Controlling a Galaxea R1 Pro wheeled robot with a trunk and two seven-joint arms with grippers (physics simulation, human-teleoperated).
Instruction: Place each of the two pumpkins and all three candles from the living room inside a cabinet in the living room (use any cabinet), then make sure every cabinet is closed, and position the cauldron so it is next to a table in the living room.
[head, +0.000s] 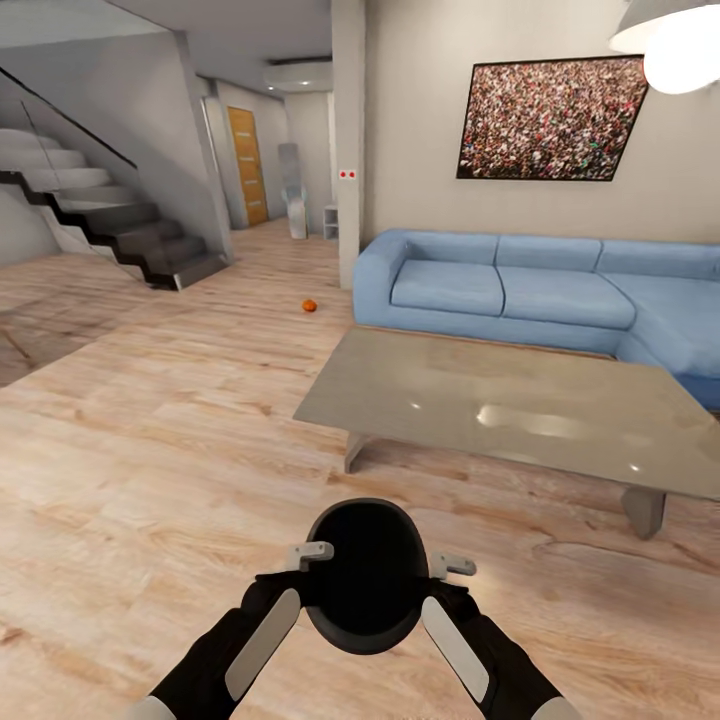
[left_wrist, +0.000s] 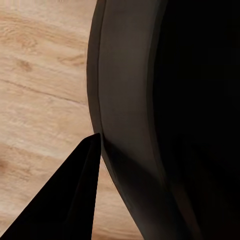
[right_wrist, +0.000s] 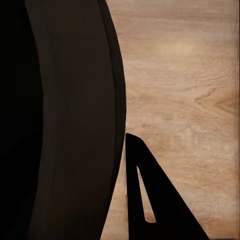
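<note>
Light wood floor (head: 150, 450) with a small orange pumpkin (head: 310, 305), grey low table (head: 520, 400), blue sofa (head: 540, 290).

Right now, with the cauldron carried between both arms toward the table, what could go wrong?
1. The cauldron is only pinched between the left gripper and right gripper at its sides; uneven arm motion could let it slip.
2. Driving on, it could strike the edge of the table just ahead.
3. A pumpkin lies loose on the floor beyond, easy to overlook.

The 2 black forearms angle inward, the left gripper (head: 312, 552) and the right gripper (head: 452, 566) clamped on opposite sides of the round matte black cauldron (head: 367, 573).
</note>
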